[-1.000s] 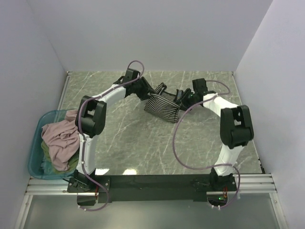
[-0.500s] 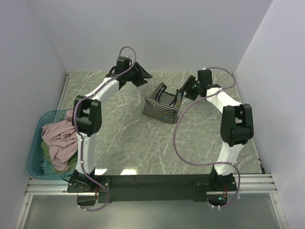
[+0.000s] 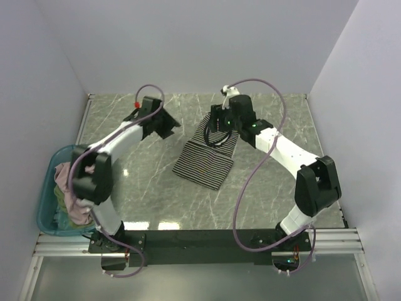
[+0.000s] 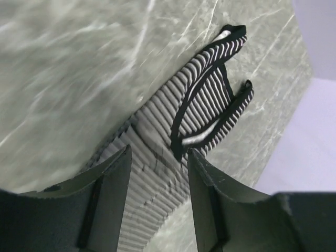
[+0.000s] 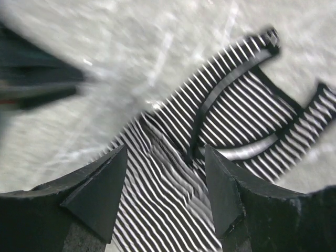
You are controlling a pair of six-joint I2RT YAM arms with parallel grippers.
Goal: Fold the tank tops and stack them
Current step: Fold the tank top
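The black-and-white striped tank top (image 3: 203, 162) lies on the marble table, straps toward the back wall and hem toward me. It also shows in the left wrist view (image 4: 202, 100) and the right wrist view (image 5: 236, 115). My left gripper (image 3: 166, 129) is open and empty, above the table just left of the top; in its wrist view (image 4: 157, 157) the cloth shows between the jaws. My right gripper (image 3: 219, 125) is open and empty above the top's strap end (image 5: 165, 157). A dusty pink top (image 3: 76, 210) and a pale green one (image 3: 58, 195) lie in the tub.
A teal plastic tub (image 3: 45, 213) stands at the table's left near edge, partly behind my left arm. White walls close the table on three sides. A black rail with the arm bases runs along the near edge.
Both grippers have let go of the striped top, which now lies longer and flatter and nearer to me. The left gripper moved left and slightly up; the right gripper swung left over the straps.
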